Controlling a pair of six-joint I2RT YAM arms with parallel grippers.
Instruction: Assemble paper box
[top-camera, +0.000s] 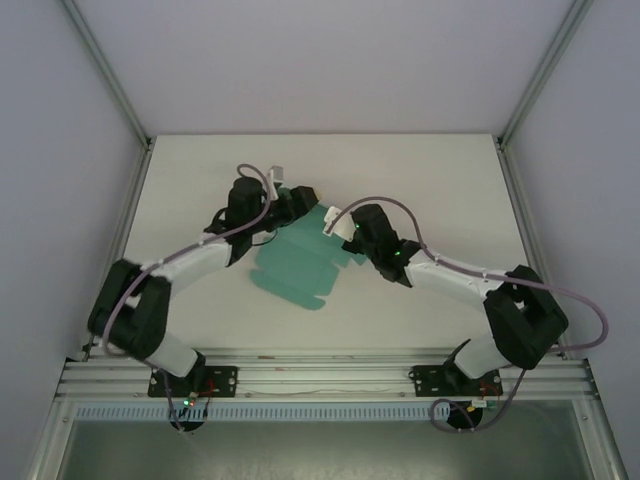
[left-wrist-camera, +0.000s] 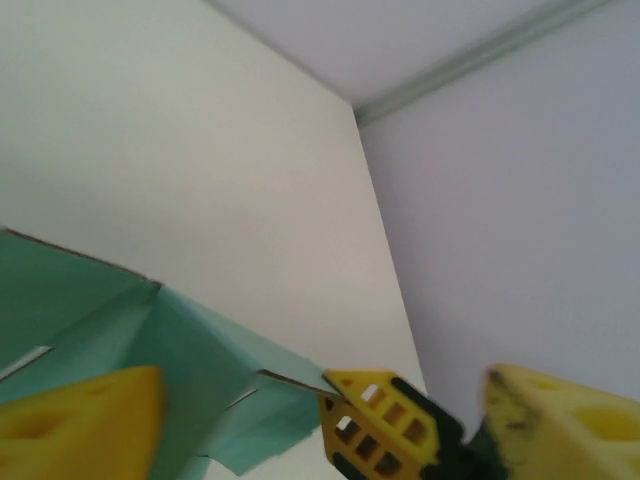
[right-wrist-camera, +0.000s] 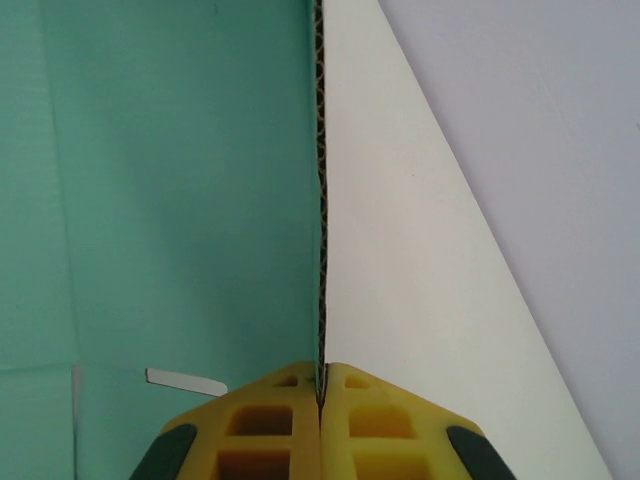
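We clench our right hand (right-wrist-camera: 322, 378) on the paper box's (top-camera: 298, 268) right edge; our released left hand (top-camera: 287, 203) straddles its upper-left flap, farther back.

This is looking like a robot test lab, not a home. A left arm (top-camera: 185, 268) and a right arm (top-camera: 455, 280) are sitting bolted to a metal rail (top-camera: 320, 372) at the edge of a plain white table (top-camera: 400, 170). Blank pale walls (top-camera: 320, 60) and silver frame bars (top-camera: 108, 75) are standing around it like a booth. Thin cables (top-camera: 380, 199) are looping off the arms.
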